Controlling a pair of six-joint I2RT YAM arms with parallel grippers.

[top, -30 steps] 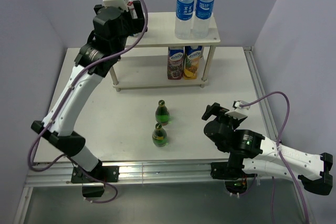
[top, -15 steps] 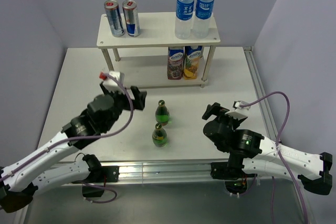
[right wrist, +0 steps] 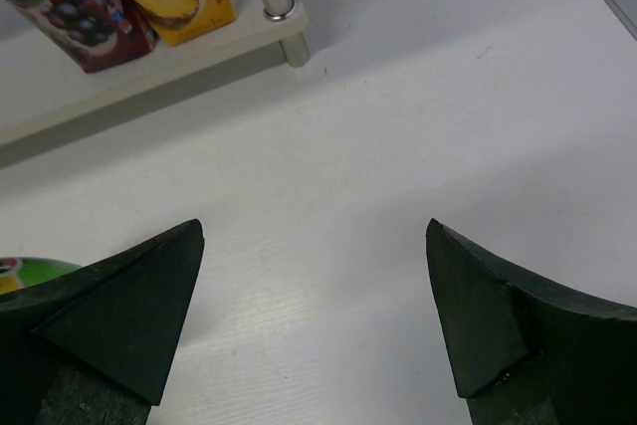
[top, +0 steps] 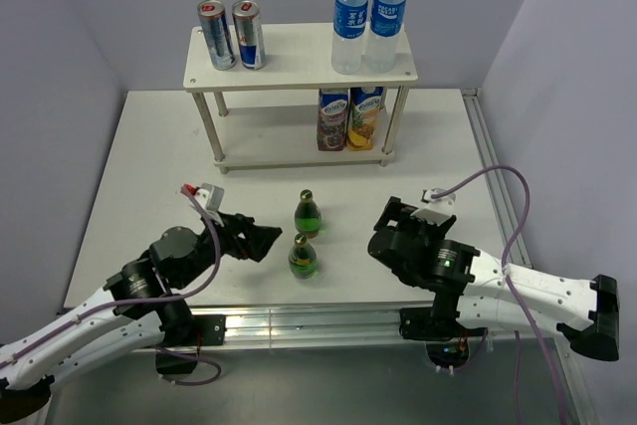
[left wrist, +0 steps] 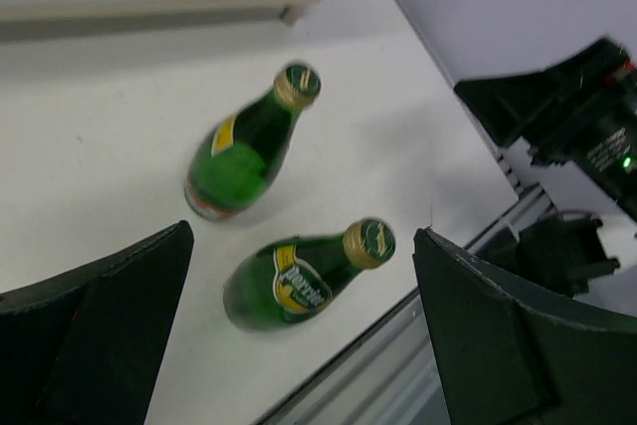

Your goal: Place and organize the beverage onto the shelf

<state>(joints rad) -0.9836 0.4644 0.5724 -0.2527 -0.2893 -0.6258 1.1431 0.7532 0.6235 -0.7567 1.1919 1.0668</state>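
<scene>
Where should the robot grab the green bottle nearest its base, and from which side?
Probably around the wide body of the near bottle, below the thin neck, coming level from the left, where the open left gripper faces it. It stands upright, clear of the other bottle.

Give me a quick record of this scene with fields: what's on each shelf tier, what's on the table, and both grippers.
top tier of shelf: two cans left, two water bottles right
lower tier: two juice cartons, right end
table: two green bottles, upright, apart
left gripper: open, empty, facing the green bottles
right gripper: open, empty, over bare table
</scene>
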